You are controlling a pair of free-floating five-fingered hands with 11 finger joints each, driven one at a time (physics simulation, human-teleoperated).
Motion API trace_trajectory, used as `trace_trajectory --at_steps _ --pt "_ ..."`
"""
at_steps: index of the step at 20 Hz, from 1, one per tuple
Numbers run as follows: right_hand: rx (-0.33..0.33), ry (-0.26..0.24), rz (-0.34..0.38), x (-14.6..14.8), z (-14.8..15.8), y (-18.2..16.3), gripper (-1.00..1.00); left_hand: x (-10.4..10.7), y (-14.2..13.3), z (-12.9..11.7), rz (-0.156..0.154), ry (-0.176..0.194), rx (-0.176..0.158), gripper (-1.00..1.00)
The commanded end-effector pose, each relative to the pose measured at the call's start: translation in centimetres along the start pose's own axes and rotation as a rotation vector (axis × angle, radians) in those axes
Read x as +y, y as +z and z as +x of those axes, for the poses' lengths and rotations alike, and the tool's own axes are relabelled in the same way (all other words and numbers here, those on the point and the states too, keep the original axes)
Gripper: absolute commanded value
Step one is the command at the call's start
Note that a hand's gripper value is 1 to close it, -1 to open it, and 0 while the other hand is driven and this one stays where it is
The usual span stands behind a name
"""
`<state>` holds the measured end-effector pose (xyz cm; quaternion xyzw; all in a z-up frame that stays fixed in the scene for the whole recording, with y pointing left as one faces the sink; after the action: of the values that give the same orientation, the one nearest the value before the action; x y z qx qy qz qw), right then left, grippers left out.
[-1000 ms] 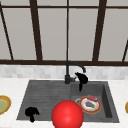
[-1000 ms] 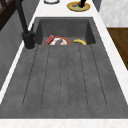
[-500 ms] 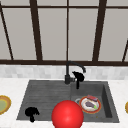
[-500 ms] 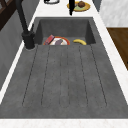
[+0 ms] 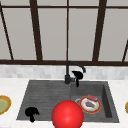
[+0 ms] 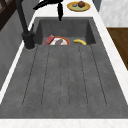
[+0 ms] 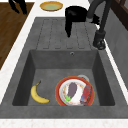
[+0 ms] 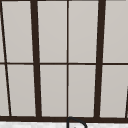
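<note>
My right hand (image 5: 77, 75) hovers just under the tip of the black faucet (image 5: 68, 75), over the back of the basin, open with one finger hanging down. It appears again beside the spout (image 7: 75, 15) and at the top of the left side view (image 6: 50, 3). My left hand (image 5: 31, 113) floats open, out in front of the counter's edge, left of centre, fingers drooping (image 7: 17, 5). In the basin lies an orange-rimmed plate (image 7: 60, 98) bearing an eggplant (image 7: 72, 90) and a red block (image 7: 86, 93). A banana (image 7: 38, 95) rests beside the plate.
A big red ball (image 5: 67, 115) sits at the sink's front edge in the front view. A yellow plate (image 5: 2, 105) stands on the left counter, and another plate with food (image 6: 78, 5) on the right counter. The ribbed drainboard (image 6: 65, 77) spans the sink's left half.
</note>
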<state>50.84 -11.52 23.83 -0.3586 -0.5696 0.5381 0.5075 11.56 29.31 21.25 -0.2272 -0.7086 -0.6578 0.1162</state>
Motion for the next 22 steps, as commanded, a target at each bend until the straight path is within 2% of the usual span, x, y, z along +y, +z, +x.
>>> trace_trajectory --at_steps 1,10,22 --pt "0.067 0.074 0.008 1.3 -0.6 -2.2 -1.0 0.0 0.0 0.0 0.0 0.0 0.0 0.0" --pt "0.166 0.103 0.008 4.2 -1.8 -7.0 -1.0 0.0 0.0 0.0 0.0 0.0 0.0 0.0" --pt "0.256 0.098 0.036 10.9 -2.1 -15.8 -1.0 0.0 0.0 0.0 0.0 0.0 0.0 0.0"
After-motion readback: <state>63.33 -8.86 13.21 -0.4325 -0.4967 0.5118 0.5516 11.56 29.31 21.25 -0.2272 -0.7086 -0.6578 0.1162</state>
